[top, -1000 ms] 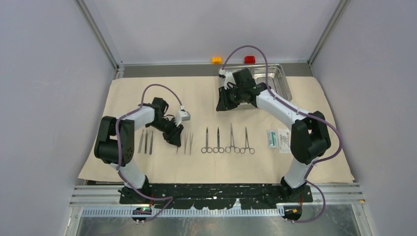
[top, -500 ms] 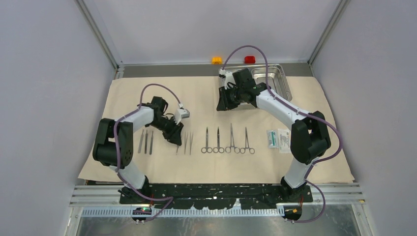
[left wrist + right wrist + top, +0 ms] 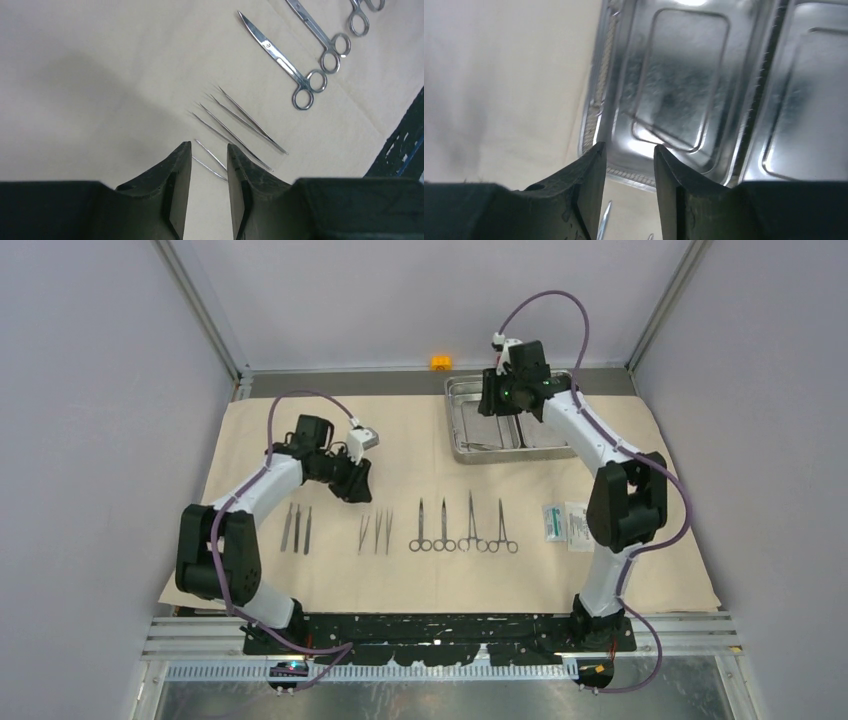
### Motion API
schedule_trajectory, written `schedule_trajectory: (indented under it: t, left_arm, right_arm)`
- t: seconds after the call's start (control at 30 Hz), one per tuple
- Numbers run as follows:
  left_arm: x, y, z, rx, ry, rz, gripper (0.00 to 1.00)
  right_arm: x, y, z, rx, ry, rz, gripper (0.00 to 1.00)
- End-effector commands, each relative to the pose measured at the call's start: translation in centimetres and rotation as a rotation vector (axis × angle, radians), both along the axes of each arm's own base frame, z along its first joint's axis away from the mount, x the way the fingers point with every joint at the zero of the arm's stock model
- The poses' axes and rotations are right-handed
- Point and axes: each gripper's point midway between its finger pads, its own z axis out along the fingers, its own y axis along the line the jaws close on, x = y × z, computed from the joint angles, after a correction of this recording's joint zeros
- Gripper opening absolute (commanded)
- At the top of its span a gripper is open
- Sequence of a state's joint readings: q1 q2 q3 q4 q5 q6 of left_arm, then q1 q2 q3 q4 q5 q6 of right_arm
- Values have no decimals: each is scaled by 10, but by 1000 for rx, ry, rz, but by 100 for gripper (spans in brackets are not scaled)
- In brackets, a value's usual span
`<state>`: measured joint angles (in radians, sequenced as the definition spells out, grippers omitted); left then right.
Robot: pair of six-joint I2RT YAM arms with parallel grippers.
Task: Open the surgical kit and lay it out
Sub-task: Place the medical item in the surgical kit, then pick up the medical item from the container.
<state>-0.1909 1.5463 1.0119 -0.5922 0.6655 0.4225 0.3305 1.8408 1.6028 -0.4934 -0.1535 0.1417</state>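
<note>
The surgical kit lies spread on the big beige cloth (image 3: 400,440). Across its front run three straight handles (image 3: 297,528), three tweezers (image 3: 376,532), several ring-handled clamps (image 3: 462,530) and two white and teal packets (image 3: 565,522). At the back stands the shiny two-compartment steel tray (image 3: 510,452). My left gripper (image 3: 355,487) hovers just behind the tweezers (image 3: 240,125), open with nothing between its fingers (image 3: 177,165). My right gripper (image 3: 493,402) hangs open over the tray's left compartment (image 3: 684,90), also holding nothing.
A small orange block (image 3: 440,362) sits on the back ledge behind the cloth. Grey walls close in on both sides. The right arm's purple cable (image 3: 545,300) loops above the tray. The black base rail (image 3: 440,635) runs along the near edge.
My right gripper has drawn back over the tray's left part, its jaws wider, still covering part of the tray. My left gripper has pulled back and up from the tweezers, opening slightly.
</note>
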Motion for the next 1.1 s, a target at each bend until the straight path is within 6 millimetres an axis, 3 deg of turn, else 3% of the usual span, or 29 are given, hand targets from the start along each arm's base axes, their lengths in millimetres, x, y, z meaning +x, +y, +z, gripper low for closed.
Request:
schedule_trajectory:
  t: [0.0, 0.2, 0.37, 0.8, 1.07]
  left_arm:
    - [41, 1, 45, -15, -179, 86, 35]
    - [52, 1, 66, -8, -205, 91, 49]
    - [62, 0, 80, -4, -202, 93, 62]
    - [75, 3, 76, 67, -135, 10, 67]
    - [69, -1, 75, 44, -93, 3, 67]
  right_arm:
    - [43, -27, 2, -81, -49, -83, 46]
    - [80, -33, -19, -157, -40, -62, 48]
    - [86, -34, -37, -205, 0, 0, 50]
    - [70, -38, -48, -328, 73, 218, 65]
    - [37, -28, -73, -300, 217, 408, 63]
